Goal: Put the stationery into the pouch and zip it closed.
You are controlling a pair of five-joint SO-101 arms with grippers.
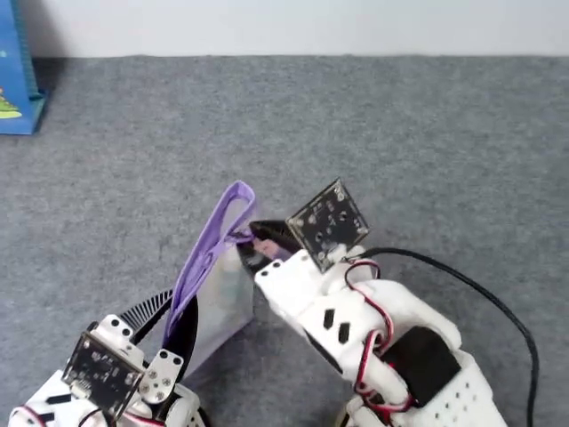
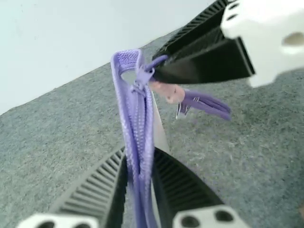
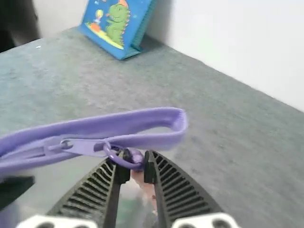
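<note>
— Where was the pouch [image 1: 213, 294]?
— Upright above the worktop [image 1: 427, 133], near the front. The left tool [image 2: 140, 156] clenched its near zip edge; the right tool [image 3: 134, 164] pinched the zipper pull [image 3: 124, 159] at the far end.
— The risk?
— Probably the small ring slipping off those tips, or a hard tug dragging the pouch out of the left clamp.

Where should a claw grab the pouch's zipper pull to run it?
Pinch the purple pull ring, not the slider: it hangs free of the zipper band, thin enough for flat contact. Come from the side of the pouch, across the ring, as the right claw grips it now; the left claw holds the band's other end.
</note>
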